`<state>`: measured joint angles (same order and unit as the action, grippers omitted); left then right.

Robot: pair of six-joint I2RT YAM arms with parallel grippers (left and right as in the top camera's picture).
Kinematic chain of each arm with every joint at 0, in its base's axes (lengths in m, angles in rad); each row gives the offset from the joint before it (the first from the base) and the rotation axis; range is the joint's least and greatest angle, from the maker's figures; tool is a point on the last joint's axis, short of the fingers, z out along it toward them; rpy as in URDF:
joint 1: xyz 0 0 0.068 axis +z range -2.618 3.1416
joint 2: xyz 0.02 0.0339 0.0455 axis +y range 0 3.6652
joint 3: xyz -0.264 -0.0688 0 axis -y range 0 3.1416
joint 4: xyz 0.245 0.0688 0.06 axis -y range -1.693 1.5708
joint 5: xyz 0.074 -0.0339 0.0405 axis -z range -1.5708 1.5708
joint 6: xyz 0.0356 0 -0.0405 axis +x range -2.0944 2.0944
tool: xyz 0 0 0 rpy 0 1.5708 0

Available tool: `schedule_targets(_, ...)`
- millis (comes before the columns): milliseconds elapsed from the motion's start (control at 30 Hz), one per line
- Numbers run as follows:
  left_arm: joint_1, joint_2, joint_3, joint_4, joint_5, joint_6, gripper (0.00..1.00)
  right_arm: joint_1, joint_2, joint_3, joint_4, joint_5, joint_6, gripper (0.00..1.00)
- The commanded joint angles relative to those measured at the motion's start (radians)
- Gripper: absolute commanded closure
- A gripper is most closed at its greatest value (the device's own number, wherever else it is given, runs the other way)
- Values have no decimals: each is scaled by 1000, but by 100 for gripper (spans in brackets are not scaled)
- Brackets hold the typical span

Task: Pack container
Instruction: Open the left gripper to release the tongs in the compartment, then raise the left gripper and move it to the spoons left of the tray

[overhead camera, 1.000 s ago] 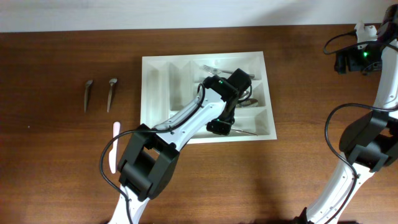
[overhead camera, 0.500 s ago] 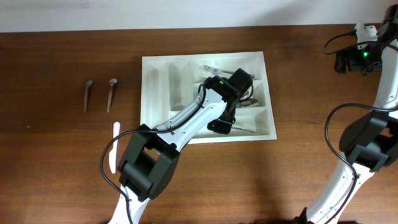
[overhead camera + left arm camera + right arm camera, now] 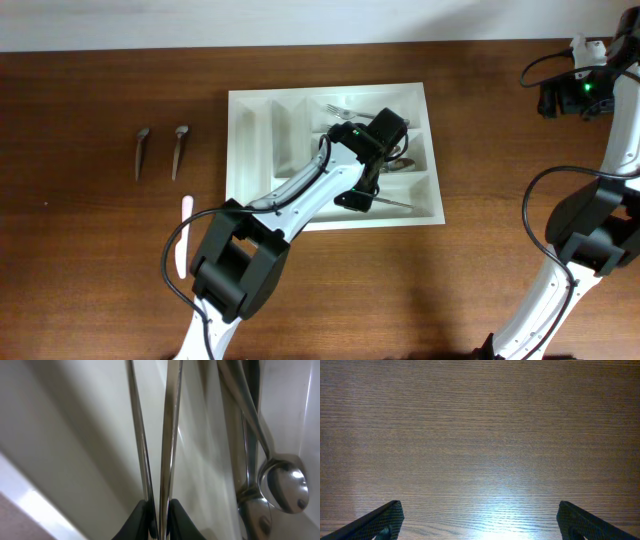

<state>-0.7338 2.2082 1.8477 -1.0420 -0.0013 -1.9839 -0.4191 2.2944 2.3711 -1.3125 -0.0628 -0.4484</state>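
The white cutlery tray [image 3: 250, 150] lies at the table's middle. My left gripper [image 3: 357, 200] is inside its front long compartment, shut on two thin metal utensils [image 3: 396, 204] that stick out to the right. In the left wrist view the fingers [image 3: 159, 520] pinch the two utensils [image 3: 167, 435] just above the white tray floor [image 3: 75, 435]. Spoons [image 3: 280, 485] lie in the neighbouring compartment [image 3: 402, 161]. Forks [image 3: 345, 108] lie in the back compartment. My right gripper [image 3: 480, 520] is open and empty over bare wood at the far right [image 3: 585, 90].
Two metal spoons [image 3: 142, 152] [image 3: 179, 150] lie on the table left of the tray. A pink utensil [image 3: 183, 233] lies nearer the front left. The left arm [image 3: 300, 190] crosses over the tray's front wall.
My left gripper has shifted slightly toward the back of the front compartment with the two utensils. The right arm has not moved.
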Motion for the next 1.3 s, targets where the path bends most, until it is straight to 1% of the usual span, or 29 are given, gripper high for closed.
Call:
schedule_targets(0,-4,59,2,31,31,-6,87,0,7,-6,0,-13,-4,1)
schedule_targets(100,-4,69,2,40,46,-6,87,1,7,-6,0,-13,-4,1)
schedule_targets(133,-4,69,2,42,46,-6,84,0,7,-6,0,-13,-4,1)
schedule_targets(167,-4,69,2,48,47,-6,80,1,7,-6,0,-13,-4,1)
schedule_targets(233,-4,69,2,56,47,-6,64,0,7,-6,0,-13,-4,1)
schedule_targets(333,-4,68,3,79,47,-5,46,1,7,-6,0,-13,-4,1)
schedule_targets(400,-4,68,7,96,48,9,40,0,7,-6,0,-13,-4,1)
schedule_targets(467,-3,68,23,99,47,30,38,1,7,-6,0,-13,-4,1)
schedule_targets(600,-3,68,71,98,45,83,37,0,7,-6,0,-13,-4,1)
schedule_targets(733,-3,67,143,76,15,128,38,1,7,-6,0,-13,-4,1)
schedule_targets(833,-3,57,217,50,-31,188,38,0,7,-6,0,-13,-4,1)
schedule_targets(933,-4,37,308,-10,-99,245,37,0,7,-6,0,-13,-4,1)
schedule_targets(1100,-4,-27,428,-163,-172,266,38,0,7,-6,0,-13,-4,1)
schedule_targets(1200,-3,-79,466,-227,-239,362,36,0,7,-6,0,-13,-4,1)
schedule_targets(1267,-3,-116,470,-270,-331,426,34,0,7,-6,0,-13,-4,1)
